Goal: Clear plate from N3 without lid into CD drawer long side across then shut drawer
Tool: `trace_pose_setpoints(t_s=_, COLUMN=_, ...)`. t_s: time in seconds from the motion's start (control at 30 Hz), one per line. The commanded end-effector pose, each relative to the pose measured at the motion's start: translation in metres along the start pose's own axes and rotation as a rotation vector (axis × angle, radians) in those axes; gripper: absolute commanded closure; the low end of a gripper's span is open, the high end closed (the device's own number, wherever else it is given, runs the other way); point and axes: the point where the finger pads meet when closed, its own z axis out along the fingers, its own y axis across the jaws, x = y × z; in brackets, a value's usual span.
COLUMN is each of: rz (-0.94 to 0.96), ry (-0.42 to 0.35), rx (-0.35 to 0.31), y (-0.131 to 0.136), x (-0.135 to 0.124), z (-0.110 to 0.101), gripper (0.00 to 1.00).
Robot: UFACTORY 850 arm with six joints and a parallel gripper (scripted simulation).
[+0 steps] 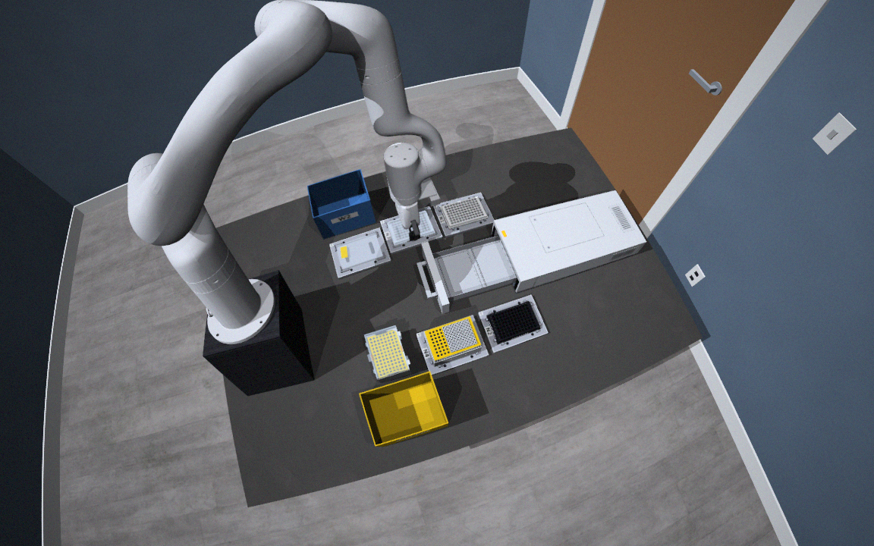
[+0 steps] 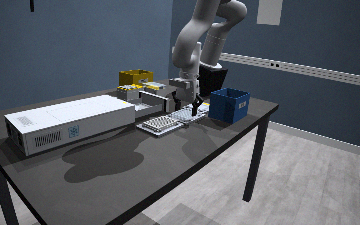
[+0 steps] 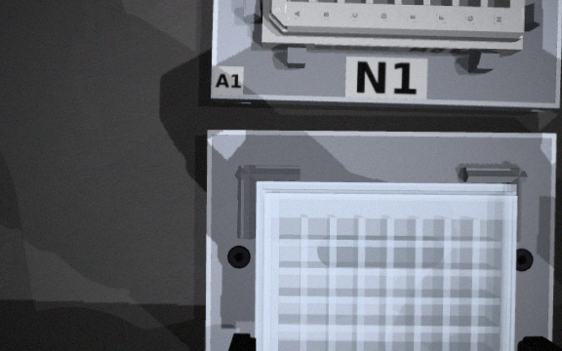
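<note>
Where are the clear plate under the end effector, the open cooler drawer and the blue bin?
clear gridded plate (image 3: 385,273), wrist view, well grid.
open grey cooler drawer (image 1: 474,265), top view, floor.
blue square bin (image 2: 226,107), exterior view, front wall.

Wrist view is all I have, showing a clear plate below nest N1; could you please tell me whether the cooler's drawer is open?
Observer: Yes, the drawer stands pulled out of the cooler.
Operator: Thank you. How low is the gripper?
Observer: From the exterior view, the open gripper has a fingertip on each side of the clear plate, about level with it, and holds nothing.
Operator: And is the cooler's lamp lit?
Observer: Yes, the lamp shows yellow on the cooler's top, by the drawer.
</note>
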Motion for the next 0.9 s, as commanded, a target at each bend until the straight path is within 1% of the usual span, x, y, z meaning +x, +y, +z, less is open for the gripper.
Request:
trace_pose_setpoints(t_s=0.0, rz=0.0, ry=0.002, rx=0.001, y=-0.0004, x=0.0011, z=-0.0004, gripper=0.0)
trace_pose_setpoints(t_s=0.4, rz=0.0, ry=0.002, rx=0.001, y=-0.0004, x=0.0011, z=-0.0004, gripper=0.0)
trace_pose_setpoints(t_s=0.43, rz=0.0, ry=0.002, rx=0.001, y=-0.0003, x=0.001, z=-0.001, gripper=1.0)
trace_pose_setpoints(t_s=0.87, rz=0.0, ry=0.002, rx=0.001, y=-0.0003, x=0.001, z=-0.0014, gripper=1.0)
